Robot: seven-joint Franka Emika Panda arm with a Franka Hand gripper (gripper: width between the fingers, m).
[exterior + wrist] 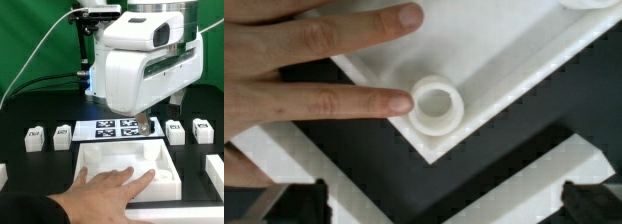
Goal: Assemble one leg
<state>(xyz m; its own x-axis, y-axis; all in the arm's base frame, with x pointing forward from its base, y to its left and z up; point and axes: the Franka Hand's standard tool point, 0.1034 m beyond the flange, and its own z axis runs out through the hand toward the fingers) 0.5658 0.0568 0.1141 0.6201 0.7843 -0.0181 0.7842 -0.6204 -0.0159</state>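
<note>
Exterior view: nearest the camera, a person's hand (108,188) in a dark sleeve lies flat, fingers spread, on the white panel (165,170), which rests on the black table (200,210). The wrist view looks down on one corner of that panel, where a round socket (438,103) sits. One fingertip of the hand lies just beside the socket's rim, apparently touching it. In the same view the gripper (438,200) shows its two fingers well apart with only table and separate white bars between them, so it is spread wide and holds nothing. The gripper hangs high near the panel's near right corner; past the panel's far edge is the marker board (105,128), which lies flat with its four tags. In a row with that board stand the small white pegs. The inner left leg (62,135) is just beside the board's end on the exterior view's left, and the outer left leg (35,137) stands further out. The inner right leg (176,131) and the outer right leg (200,130) stand on the exterior view's right. All four rest on the table, apart from the panel and from the gripper. Above them rises the bulky white arm (140,60), and behind it hangs a green curtain (30,40).
</note>
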